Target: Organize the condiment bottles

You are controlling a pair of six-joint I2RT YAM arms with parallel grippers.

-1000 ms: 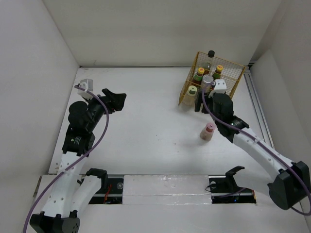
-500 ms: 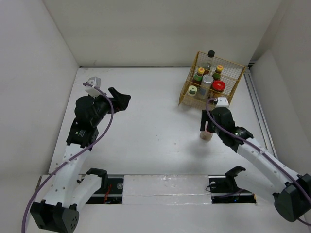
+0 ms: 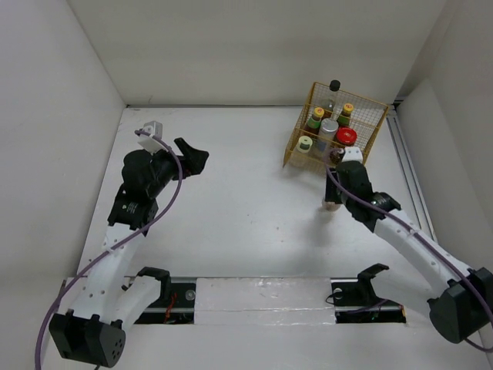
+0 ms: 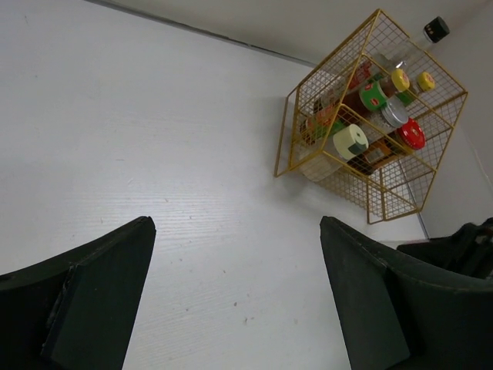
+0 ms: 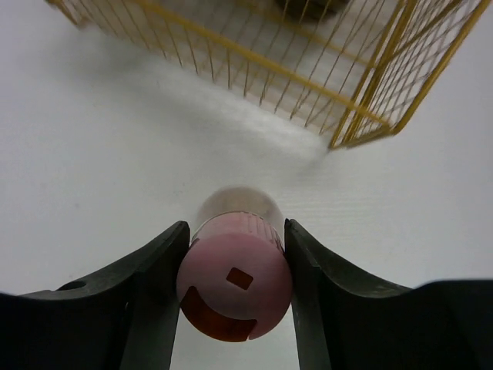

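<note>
Right claw (image 3: 333, 197) of mine is closed on the pink-topped shaker (image 5: 235, 281), a finger pressed to each side of its cap. My left claw (image 4: 235, 301) hangs wide open and empty over the table (image 3: 246, 200), well apart.

Six containers stand inside the yellow wire basket (image 3: 350, 95): black-capped bottle (image 3: 334, 85), two yellow-capped bottles (image 3: 318, 113), red-lidded jar (image 3: 346, 136), silver-topped shaker (image 3: 329, 125) and green-topped shaker (image 3: 306, 143). By my judgement, only the one I hold is left.

It is upright, near the basket's front corner and outside the wire; whether it rests on the table I cannot tell. Its round pink lid has a small square slot and a crescent opening, with a pale body beneath.
</note>
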